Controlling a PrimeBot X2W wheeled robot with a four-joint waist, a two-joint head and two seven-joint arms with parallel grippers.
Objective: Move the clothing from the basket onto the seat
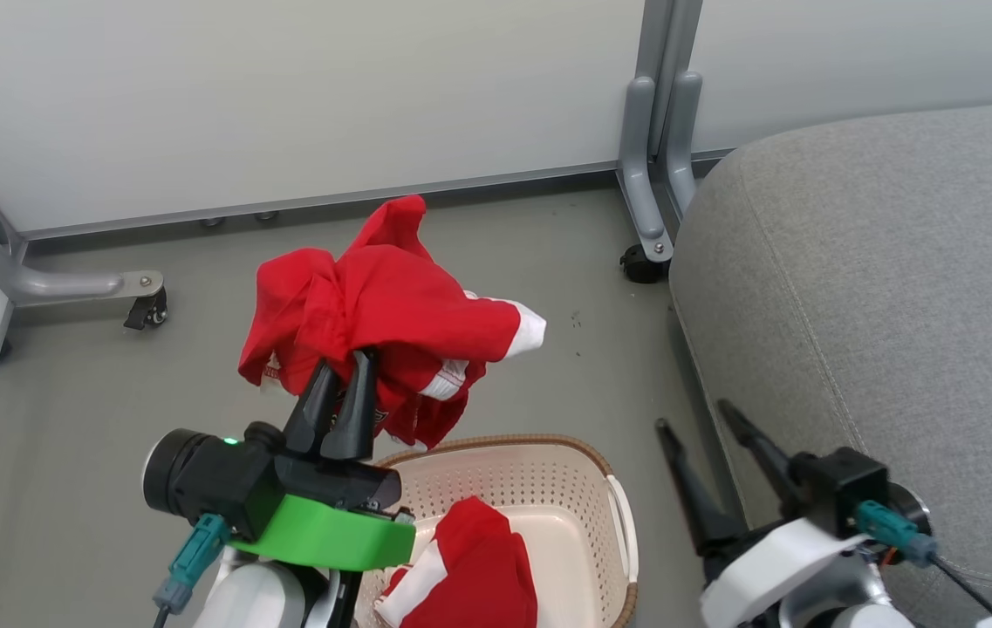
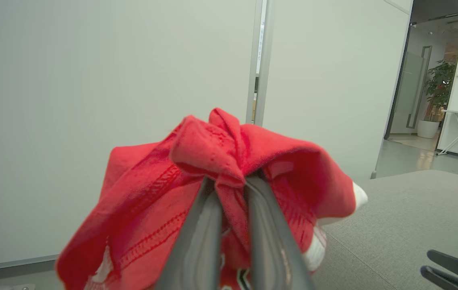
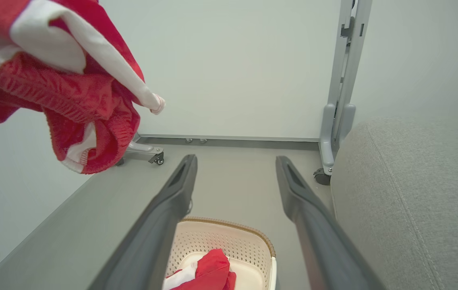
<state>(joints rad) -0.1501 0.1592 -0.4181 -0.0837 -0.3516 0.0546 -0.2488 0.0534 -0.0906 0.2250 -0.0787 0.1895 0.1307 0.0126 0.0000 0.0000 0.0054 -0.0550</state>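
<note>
Nothing legible right now: the hanging red jersey (image 1: pixel 391 305) shows just crumpled scraps of white lettering in its lower folds, unreadable.

The right gripper (image 3: pixel 235 160) has its fingers wide apart, the basket (image 3: pixel 229 241) seen between them. Some red clothing (image 3: pixel 212 270) lies in the basket.

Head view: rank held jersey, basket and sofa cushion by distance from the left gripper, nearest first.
1. held jersey: pinched between the fingers of the left gripper, touching.
2. basket: on the floor just below, toward the robot.
3. sofa cushion: well off to the right.
</note>
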